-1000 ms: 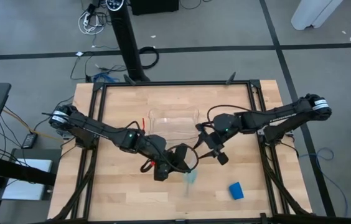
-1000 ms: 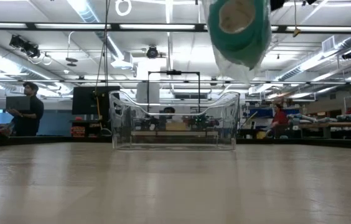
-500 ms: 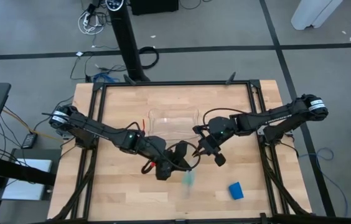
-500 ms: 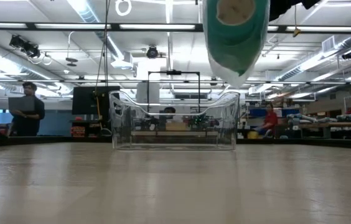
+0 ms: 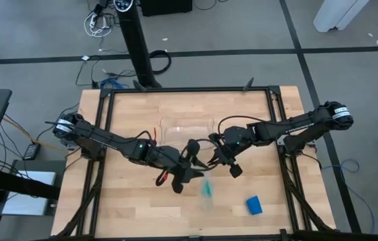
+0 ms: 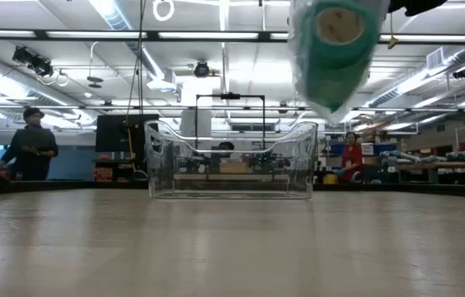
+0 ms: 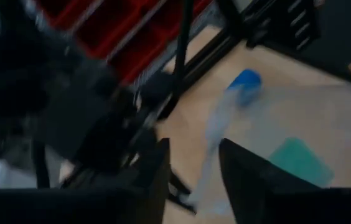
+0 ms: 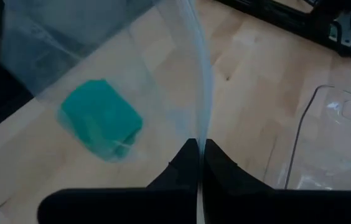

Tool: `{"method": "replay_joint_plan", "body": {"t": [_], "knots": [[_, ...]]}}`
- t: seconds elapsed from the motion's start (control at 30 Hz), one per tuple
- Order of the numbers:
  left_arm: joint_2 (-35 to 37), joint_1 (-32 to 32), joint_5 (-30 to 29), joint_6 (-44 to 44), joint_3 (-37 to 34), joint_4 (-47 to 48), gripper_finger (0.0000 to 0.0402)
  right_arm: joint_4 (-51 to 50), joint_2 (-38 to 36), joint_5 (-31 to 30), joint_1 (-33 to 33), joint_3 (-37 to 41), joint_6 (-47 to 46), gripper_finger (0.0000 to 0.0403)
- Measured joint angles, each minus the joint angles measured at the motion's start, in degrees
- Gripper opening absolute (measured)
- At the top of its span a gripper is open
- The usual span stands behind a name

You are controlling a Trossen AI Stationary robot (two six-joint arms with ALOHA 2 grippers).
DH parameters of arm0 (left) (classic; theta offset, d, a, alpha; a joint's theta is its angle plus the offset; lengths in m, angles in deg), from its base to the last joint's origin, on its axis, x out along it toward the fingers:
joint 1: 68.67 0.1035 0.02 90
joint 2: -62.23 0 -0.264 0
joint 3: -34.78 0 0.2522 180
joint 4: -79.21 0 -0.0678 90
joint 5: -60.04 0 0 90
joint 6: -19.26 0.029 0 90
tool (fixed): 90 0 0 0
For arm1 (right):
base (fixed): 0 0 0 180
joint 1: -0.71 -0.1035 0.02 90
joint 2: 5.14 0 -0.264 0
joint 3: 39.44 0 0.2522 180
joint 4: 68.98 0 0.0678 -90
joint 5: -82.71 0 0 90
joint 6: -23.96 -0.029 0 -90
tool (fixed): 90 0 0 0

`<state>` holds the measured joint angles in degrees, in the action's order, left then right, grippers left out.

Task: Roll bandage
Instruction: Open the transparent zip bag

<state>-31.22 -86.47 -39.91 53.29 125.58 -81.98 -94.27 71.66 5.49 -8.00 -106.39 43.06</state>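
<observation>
The bandage (image 5: 254, 205) is a small bright blue roll lying on the table near its front right; it also shows as the blue roll (image 7: 245, 79). A teal roll (image 8: 101, 118) sits inside a clear plastic bag (image 8: 182, 62) that hangs above the table's middle, seen as the teal roll (image 6: 335, 45) in the low view. My right gripper (image 8: 198, 144) is shut on the bag's top. My left gripper (image 7: 194, 162) stands open just beside it (image 5: 190, 162), with clear film showing in the gap between its fingers. My right gripper pinches a thin upper edge of the clear bag (image 8: 198, 138) between its two fingers, coming at it slanting downward. The bag hangs below the fingers, clear of the table, with the teal roll at its bottom. My left gripper: I cannot tell whether its fingers touch the film.
A clear plastic tray (image 5: 187, 128) stands behind the grippers at the table's middle, also seen as the tray (image 6: 231, 161). Black frame rails (image 5: 279, 144) run along the table's sides. People move in the room beyond the table.
My left gripper has rolled about its own axis while staying in place. My right gripper has come down a little. The bag with the teal roll, which hung at my left gripper, now hangs from my right one and has swung slightly sideways.
</observation>
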Motion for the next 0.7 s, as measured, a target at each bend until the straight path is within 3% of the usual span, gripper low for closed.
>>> {"method": "replay_joint_plan", "body": {"t": [0.27, 0.7], "knots": [[0.00, -0.01, -11.47, -6.30, 0.00, 1.32, 0.0226, -3.86, 0.00, -4.61, 0.91, 0.00, -3.29, 0.0000], [1.64, 0.60, -19.33, -19.41, 0.00, 13.98, 0.0235, -6.33, -0.02, -7.32, 0.96, 0.02, -4.80, 0.0000]]}}
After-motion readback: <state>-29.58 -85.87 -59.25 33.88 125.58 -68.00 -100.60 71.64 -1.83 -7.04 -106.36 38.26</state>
